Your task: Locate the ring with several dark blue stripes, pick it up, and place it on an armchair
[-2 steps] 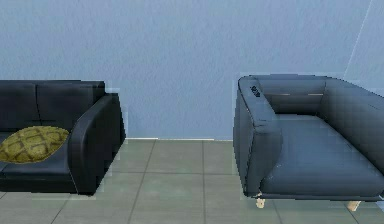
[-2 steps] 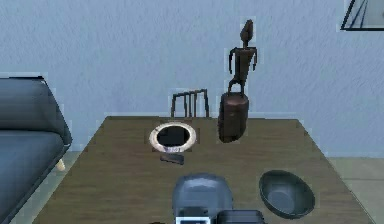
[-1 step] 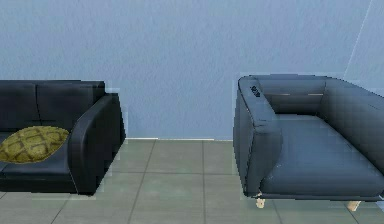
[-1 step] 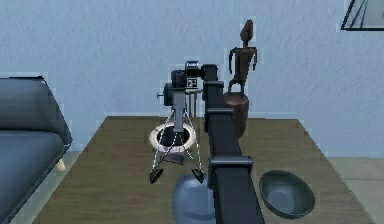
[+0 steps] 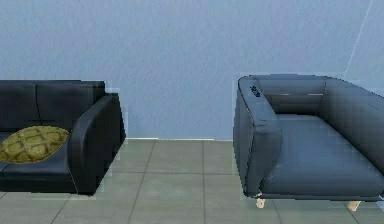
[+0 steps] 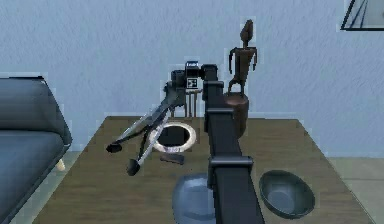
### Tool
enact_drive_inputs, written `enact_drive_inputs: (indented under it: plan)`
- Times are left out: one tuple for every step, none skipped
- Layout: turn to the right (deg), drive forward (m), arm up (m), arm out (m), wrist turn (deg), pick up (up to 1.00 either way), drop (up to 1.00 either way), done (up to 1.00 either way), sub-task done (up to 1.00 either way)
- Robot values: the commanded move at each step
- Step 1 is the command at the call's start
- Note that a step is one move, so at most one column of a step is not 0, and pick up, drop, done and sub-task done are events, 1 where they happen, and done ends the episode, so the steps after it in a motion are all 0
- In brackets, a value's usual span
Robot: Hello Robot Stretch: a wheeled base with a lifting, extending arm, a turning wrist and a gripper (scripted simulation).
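Charcoal armchair (image 5: 300, 135) in the forward view; sofa (image 5: 55, 125) with olive cushion (image 5: 35, 145) well apart from it. Arm side view: wooden surface (image 6: 300, 140) just beside what is likely that armchair. Pale ring (image 6: 175, 138) lies flat there between armchair and statue (image 6: 240, 70), stripes illegible, thin fingers (image 6: 134, 163) on its armchair side. Jaws: spread or pressed, cannot tell; load, cannot tell. Advice: take the rim squarely, lift straight, clear the statue, then carry toward the armchair.

One sofa (image 5: 62, 108), one armchair (image 5: 310, 145), one cushion (image 5: 35, 145)
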Motion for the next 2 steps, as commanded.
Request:
enact_drive_inputs:
  plan:
    - [0.0,0.00,0.00,0.00,45.0,0.00,0.00,0.00,0.00]
    - [0.0,0.00,0.00,0.00,45.0,0.00,0.00,0.00,0.00]
